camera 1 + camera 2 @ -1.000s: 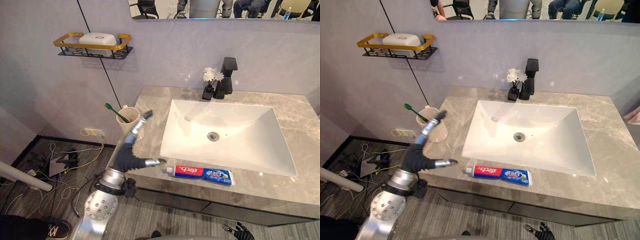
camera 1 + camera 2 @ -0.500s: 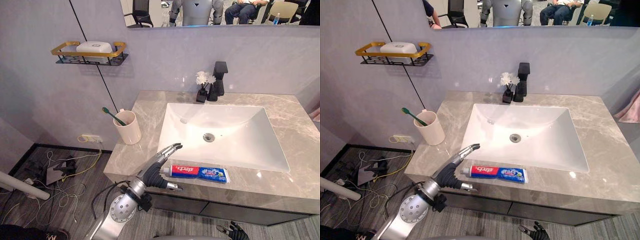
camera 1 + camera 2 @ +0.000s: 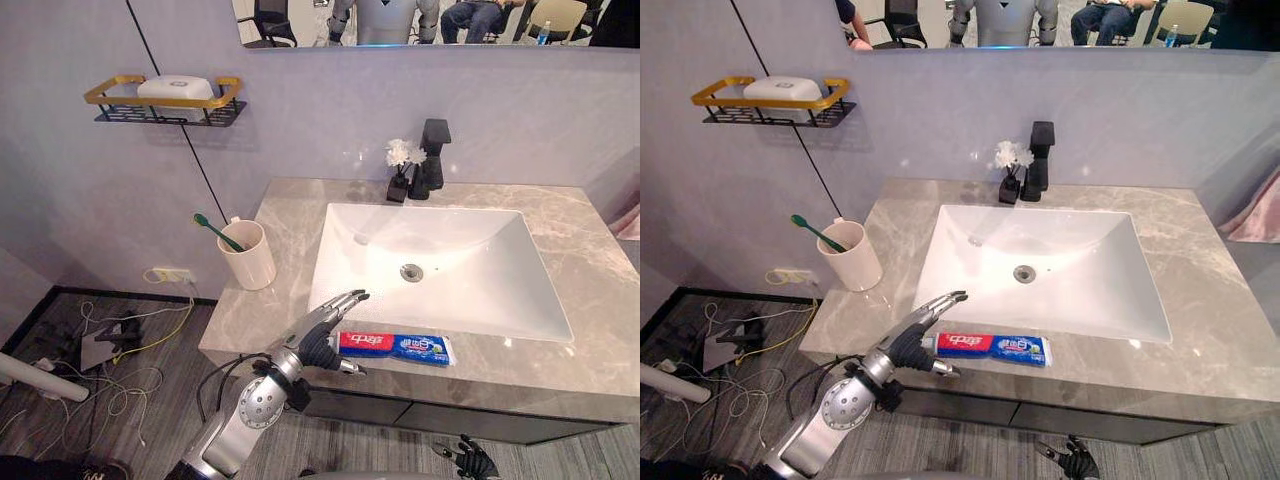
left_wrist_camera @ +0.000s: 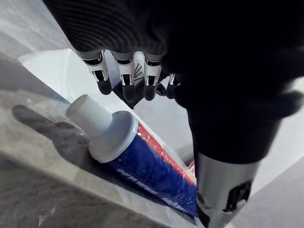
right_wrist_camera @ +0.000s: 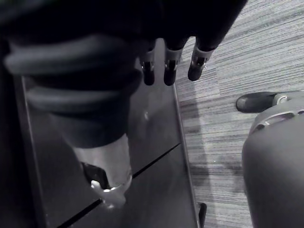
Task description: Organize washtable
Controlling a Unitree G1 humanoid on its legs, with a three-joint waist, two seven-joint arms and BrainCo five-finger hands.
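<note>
Your counter (image 3: 262, 305) carries the sink (image 3: 450, 250) just beyond the fingertips of your left hand (image 3: 318, 342). That hand is open, with its fingers (image 4: 124, 80) straight and side by side and its thumb (image 4: 223, 187) held apart. The toothpaste tube (image 3: 395, 346) lies flat on the counter's front strip. Its white cap (image 4: 102, 126) sits just under the fingertips, and its body runs past the thumb; you cannot tell whether they touch. The cup (image 3: 250, 260) with its toothbrush (image 3: 214, 227) stands well off to the fingers' left. Your right hand (image 3: 465, 462) hangs low with its fingers relaxed.
</note>
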